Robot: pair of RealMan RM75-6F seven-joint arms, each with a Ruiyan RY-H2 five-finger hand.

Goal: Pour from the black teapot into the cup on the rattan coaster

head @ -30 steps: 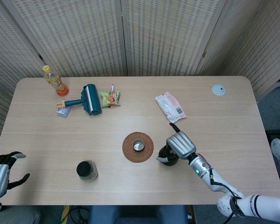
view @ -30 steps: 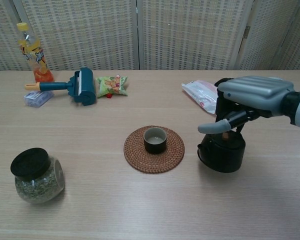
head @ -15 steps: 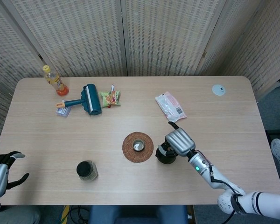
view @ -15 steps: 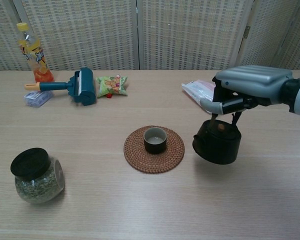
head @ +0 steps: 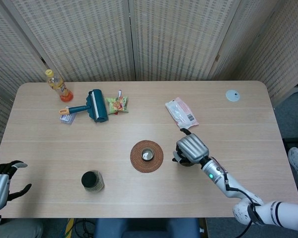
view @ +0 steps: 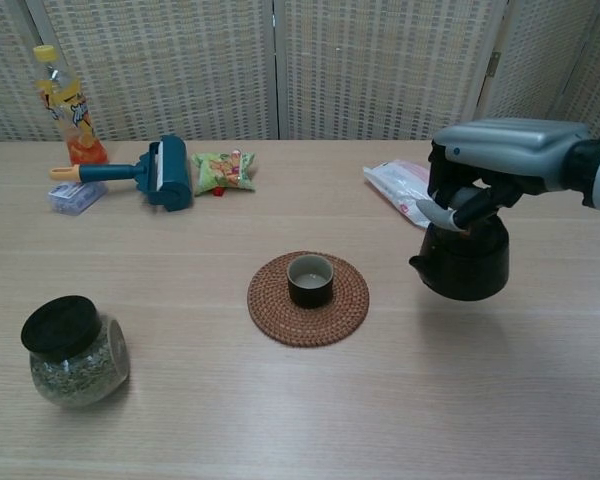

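Note:
My right hand (view: 500,165) grips the black teapot (view: 464,262) from above and holds it clear of the table, right of the coaster. From the head view the right hand (head: 190,147) covers most of the teapot (head: 178,157). The small dark cup (view: 310,279) stands upright in the middle of the round rattan coaster (view: 352,300), also seen as cup (head: 147,154) on coaster (head: 138,161). My left hand (head: 2,184) hangs off the table's front left corner with its fingers apart, holding nothing.
A black-lidded glass jar (view: 72,349) sits front left. At the back left are an orange drink bottle (view: 62,102), a teal lint roller (view: 157,171) and a green snack packet (view: 223,169). A white packet (view: 400,187) lies behind the teapot. A small white disc (head: 232,95) is at the far right.
The right hand has lifted the teapot off the table, carrying it slightly back and to the right. The left hand has stayed where it was.

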